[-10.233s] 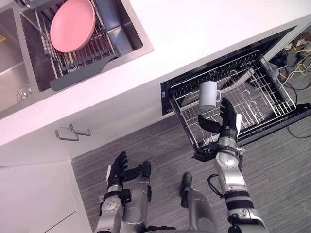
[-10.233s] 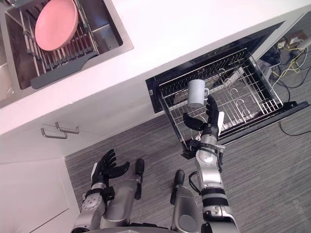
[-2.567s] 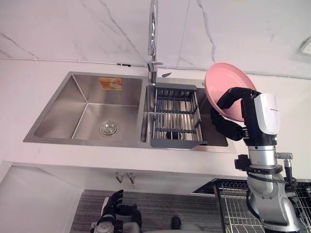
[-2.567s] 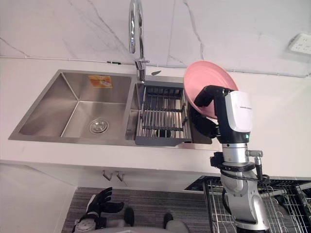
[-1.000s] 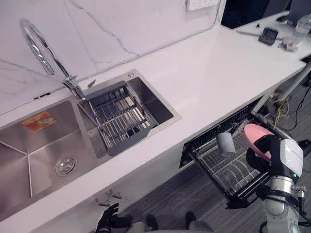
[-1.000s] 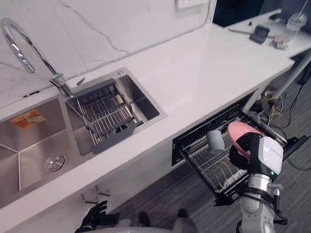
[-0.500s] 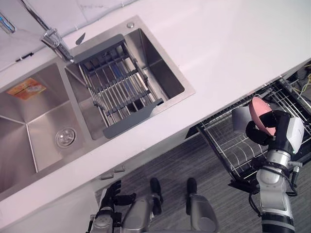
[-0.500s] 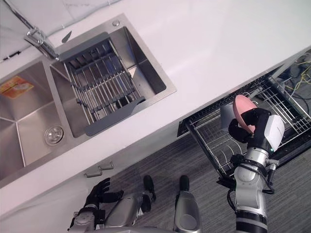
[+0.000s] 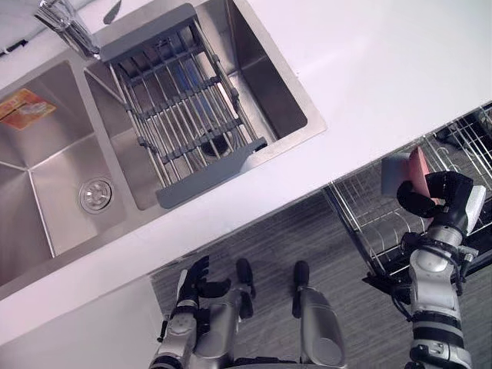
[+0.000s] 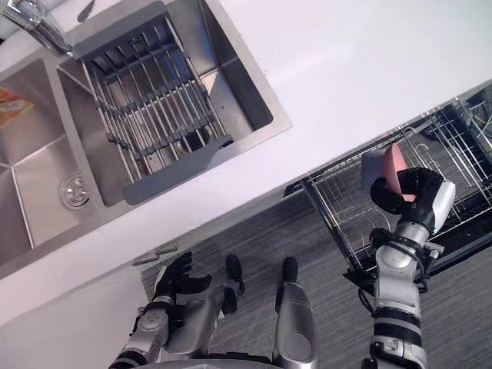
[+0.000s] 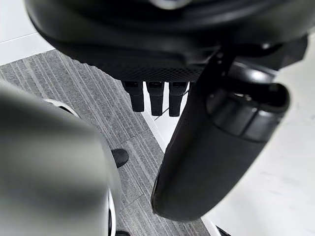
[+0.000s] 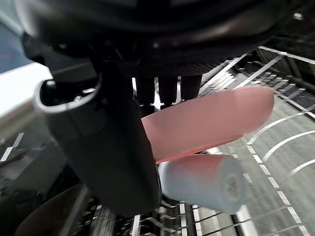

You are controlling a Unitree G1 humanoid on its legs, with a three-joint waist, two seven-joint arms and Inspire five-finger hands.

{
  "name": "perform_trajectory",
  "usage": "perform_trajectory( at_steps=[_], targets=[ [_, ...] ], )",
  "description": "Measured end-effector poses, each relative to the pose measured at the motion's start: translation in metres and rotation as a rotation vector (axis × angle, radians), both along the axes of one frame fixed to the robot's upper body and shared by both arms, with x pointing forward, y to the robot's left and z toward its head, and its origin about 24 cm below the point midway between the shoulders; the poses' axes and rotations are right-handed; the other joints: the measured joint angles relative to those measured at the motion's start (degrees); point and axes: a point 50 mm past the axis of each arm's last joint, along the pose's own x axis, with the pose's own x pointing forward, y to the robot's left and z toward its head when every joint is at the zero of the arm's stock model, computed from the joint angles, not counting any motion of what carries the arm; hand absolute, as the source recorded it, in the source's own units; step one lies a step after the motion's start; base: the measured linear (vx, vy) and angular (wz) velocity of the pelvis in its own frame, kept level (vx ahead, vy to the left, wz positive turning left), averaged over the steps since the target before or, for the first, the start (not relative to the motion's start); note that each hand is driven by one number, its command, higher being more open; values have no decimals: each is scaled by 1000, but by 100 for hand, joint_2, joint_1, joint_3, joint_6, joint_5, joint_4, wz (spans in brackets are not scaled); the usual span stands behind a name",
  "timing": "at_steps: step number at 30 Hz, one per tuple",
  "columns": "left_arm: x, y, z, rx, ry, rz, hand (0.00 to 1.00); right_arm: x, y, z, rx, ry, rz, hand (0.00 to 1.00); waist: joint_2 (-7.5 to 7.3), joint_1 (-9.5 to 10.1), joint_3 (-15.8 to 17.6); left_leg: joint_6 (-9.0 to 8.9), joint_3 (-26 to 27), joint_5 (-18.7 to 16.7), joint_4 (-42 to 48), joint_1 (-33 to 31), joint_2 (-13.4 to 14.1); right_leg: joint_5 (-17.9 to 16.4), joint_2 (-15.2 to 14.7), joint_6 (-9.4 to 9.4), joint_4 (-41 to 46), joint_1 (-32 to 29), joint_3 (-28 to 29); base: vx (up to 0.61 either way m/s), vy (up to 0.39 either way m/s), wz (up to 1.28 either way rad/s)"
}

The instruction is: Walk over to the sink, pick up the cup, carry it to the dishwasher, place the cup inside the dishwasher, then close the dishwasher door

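My right hand (image 9: 438, 192) is shut on a pink plate (image 9: 416, 165), held nearly edge-on over the pulled-out dishwasher rack (image 9: 361, 223). In the right wrist view the plate (image 12: 206, 123) sits between the thumb and the fingers. A white cup (image 9: 392, 173) is in the rack right beside the plate, and it appears just below the plate (image 12: 206, 182) in the wrist view. Whether plate and cup touch I cannot tell. My left hand (image 9: 196, 277) hangs low by the floor, fingers (image 11: 155, 96) straight, holding nothing.
A double steel sink (image 9: 46, 177) is set in the white counter (image 9: 369, 69), with a grey drying rack (image 9: 184, 108) across its right basin and a faucet (image 9: 65, 23) behind. White cabinet fronts stand below the counter. Grey plank floor (image 9: 269, 246) lies in front.
The view has swung downward. The right hand has kept the pink plate over the rack, which now shows more edge-on beside the cup. The left hand has stayed low.
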Motion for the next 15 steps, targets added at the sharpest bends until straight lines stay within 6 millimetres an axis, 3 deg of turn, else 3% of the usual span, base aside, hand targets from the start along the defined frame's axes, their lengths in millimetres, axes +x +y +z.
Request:
perform_trajectory(
  at_steps=[3,4,15],
  targets=[
    [0,0,0,-8,0,9,90,0,-3,3,-3,-6,-5,30,2,1,2,-4,9,-2,-1,-29,3,-2,3,0,-2,-33,4,22,0,-1],
    [0,0,0,-11,0,12,90,1,-4,5,2,-17,-7,90,3,1,2,-7,11,-5,-1,-29,4,-3,3,0,-4,-33,4,35,2,-1],
    [1,-1,1,-12,-5,12,90,4,-4,17,3,-79,-27,90,6,18,4,-16,23,-11,-1,-90,9,-8,10,-9,-2,-98,21,0,0,0]
  ],
)
